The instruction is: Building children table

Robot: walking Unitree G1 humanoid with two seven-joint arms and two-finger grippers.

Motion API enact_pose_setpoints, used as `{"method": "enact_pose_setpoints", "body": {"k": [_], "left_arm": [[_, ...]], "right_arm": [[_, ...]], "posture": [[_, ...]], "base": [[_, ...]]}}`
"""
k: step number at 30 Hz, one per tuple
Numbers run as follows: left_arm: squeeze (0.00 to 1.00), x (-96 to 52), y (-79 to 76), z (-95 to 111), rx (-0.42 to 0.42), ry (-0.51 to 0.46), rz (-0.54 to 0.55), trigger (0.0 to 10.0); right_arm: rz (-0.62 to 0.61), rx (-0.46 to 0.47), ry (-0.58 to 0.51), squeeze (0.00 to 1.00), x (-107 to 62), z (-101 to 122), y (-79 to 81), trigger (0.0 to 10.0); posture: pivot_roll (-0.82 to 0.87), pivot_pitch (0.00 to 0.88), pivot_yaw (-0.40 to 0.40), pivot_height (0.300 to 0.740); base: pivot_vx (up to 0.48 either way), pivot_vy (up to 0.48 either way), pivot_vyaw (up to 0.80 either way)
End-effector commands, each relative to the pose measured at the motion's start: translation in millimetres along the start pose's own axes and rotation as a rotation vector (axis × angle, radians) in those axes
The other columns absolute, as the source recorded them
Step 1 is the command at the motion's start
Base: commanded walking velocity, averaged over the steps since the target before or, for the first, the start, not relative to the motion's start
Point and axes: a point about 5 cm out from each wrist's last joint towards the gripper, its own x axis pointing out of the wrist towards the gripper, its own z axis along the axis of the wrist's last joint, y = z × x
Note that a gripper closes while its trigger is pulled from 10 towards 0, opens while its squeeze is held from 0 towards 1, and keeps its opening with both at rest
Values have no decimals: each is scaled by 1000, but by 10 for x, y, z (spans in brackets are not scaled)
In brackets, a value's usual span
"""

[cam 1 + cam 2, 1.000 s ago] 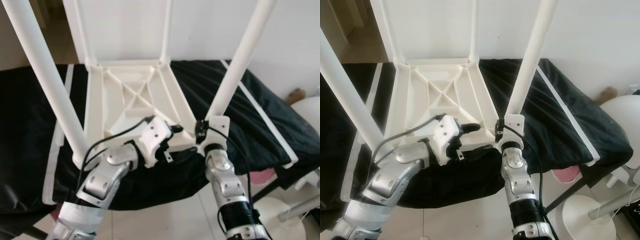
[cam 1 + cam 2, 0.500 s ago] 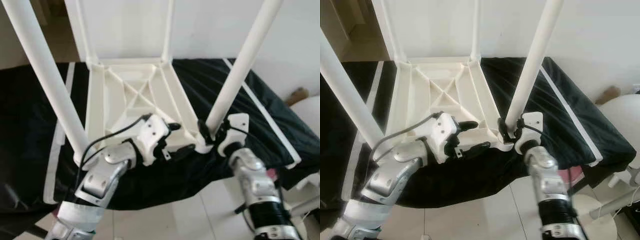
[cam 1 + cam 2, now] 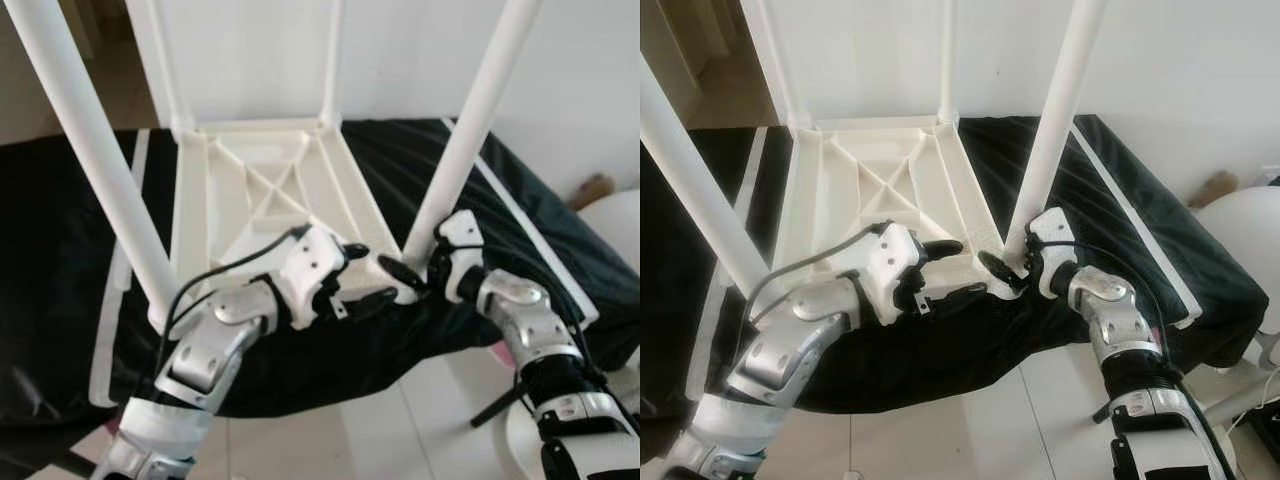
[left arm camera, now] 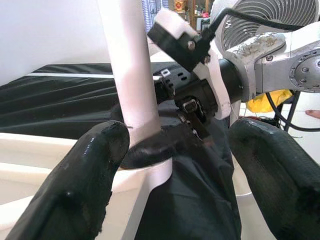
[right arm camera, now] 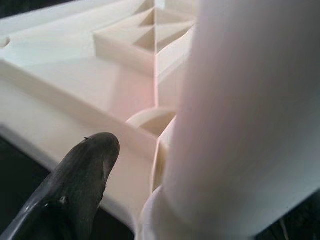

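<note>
A white children's table (image 3: 260,190) lies upside down on a black-covered surface, with its legs pointing up. My left gripper (image 3: 362,275) is open at the table's near edge, one finger over the table and one out past that edge. In the left wrist view its fingers (image 4: 75,185) stand wide apart, facing the near right leg (image 3: 470,130). My right gripper (image 3: 415,262) reaches in from the right at that leg's base. It is open, with the leg (image 5: 240,115) between its fingers. One finger (image 5: 80,185) lies apart from the leg; the other is hidden behind it.
The black cloth (image 3: 60,260) spreads around the table and hangs over the near edge. The near left leg (image 3: 90,150) rises steeply beside my left arm. A white round seat (image 3: 620,220) stands at the right. Pale tiled floor (image 3: 380,430) lies below. A fan (image 4: 265,20) stands beyond.
My right arm has swung from in front of the near right leg round to its right side, staying at the leg's base. The left gripper has hardly moved.
</note>
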Motion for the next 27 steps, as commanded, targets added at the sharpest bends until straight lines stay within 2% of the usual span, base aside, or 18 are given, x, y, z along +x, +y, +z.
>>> {"method": "enact_pose_setpoints", "body": {"k": [1, 2, 3, 9, 15, 16, 17, 23, 24, 27], "left_arm": [[0, -4, -11, -15, -2, 11, -16, 10000], [0, -8, -6, -10, -1, 10, -11, 10000], [0, -9, -7, -5, 1, 9, -5, 10000], [0, -36, -39, -29, -7, 12, 13, 10000], [0, -36, -69, -45, -15, 14, 11, 10000], [0, -33, -71, -45, -16, 13, 10, 10000], [0, -32, -73, -49, -18, 14, 9, 10000], [0, -43, -74, -74, -24, 21, 14, 10000], [0, -41, -46, -78, -36, 9, 48, 10000], [0, -33, -9, -86, -42, -6, 94, 10000]], "right_arm": [[34, -22, 21, 0, 49, -1, 36, 7137], [36, -20, 27, 0, 51, -23, 45, 3137], [41, -20, 29, 0, 42, -43, 47, 0], [27, -11, 32, 0, -53, -106, -34, 0], [9, 7, 19, 0, -84, -118, -30, 0], [-1, 11, 20, 0, -87, -122, -30, 8235], [-20, 24, 5, 0, -86, -108, -19, 10000], [-139, 43, -32, 0, -80, -80, 7, 10000], [-249, 39, -25, 0, -67, -98, 1, 10000], [-370, 55, -23, 0, -50, -118, 15, 10000]], "posture": [[50, 0, -64, 740], [50, 0, -64, 740], [69, 0, -81, 740], [76, 0, -96, 740], [77, 0, -99, 740], [77, 0, -99, 740], [81, 0, -104, 740], [83, 0, -107, 740], [84, 0, -105, 740], [85, 0, -105, 740]], "base": [[0, 0, 0], [0, 0, 0], [0, 0, 0], [0, 0, 0], [0, 0, 0], [0, 0, 0], [0, 0, 0], [0, 0, 0], [0, 0, 0], [0, 0, 0]]}}
